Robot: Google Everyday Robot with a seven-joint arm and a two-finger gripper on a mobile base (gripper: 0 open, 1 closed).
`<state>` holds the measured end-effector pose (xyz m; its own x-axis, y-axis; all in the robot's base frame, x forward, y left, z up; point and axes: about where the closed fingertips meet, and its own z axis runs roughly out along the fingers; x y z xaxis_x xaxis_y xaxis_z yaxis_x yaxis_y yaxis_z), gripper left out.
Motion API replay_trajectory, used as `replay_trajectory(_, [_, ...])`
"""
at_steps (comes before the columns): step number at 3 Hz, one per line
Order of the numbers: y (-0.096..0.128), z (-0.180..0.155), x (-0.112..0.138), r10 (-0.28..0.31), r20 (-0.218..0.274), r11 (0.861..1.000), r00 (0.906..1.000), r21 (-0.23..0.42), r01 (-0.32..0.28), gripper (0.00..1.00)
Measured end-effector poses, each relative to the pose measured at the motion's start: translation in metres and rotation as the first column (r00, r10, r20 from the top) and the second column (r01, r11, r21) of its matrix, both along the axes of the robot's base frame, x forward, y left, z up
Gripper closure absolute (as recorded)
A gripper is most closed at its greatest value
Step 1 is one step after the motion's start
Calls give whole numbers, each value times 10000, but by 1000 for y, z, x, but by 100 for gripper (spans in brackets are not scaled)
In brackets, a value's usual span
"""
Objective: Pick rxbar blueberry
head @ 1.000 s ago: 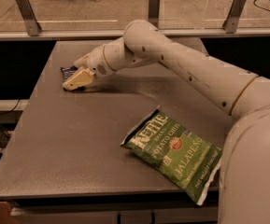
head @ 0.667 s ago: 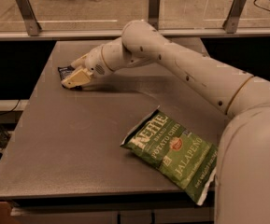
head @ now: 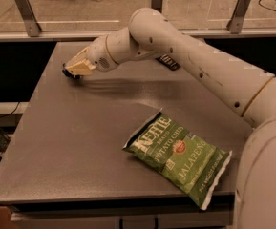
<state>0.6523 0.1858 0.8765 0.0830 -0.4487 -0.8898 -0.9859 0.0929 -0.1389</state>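
Observation:
The rxbar blueberry (head: 69, 74) shows only as a small dark sliver at the far left of the grey table (head: 80, 142), mostly hidden under the gripper's tip. My gripper (head: 75, 69), cream-coloured, reaches in from the right and sits right over the bar, touching or nearly touching it. I cannot tell whether the bar is held or still lies on the table.
A large green Kettle jalapeño chip bag (head: 178, 157) lies at the front right of the table. A black bar wrapper with white lettering (head: 168, 62) lies at the back, partly behind my arm (head: 199, 66). Metal rail posts (head: 26, 13) stand behind the table.
The gripper has closed and moved slightly up over the dark bar. The chip bag has not moved.

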Motion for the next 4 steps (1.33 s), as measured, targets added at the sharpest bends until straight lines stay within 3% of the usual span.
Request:
replay_trajectory(1, [-26,34,-10,-114,753,9989,9971,472,79,100])
replay_trajectory(2, [-63,56,-17,-215,1346,9898,9907,1422,22,100])
replay_trajectory(3, [-93,71,-21,-107,1989,9703,9800,2390,-379,100])
replay_trajectory(4, [-93,72,-22,-40,2222,9695,9750,2396,-506,100])
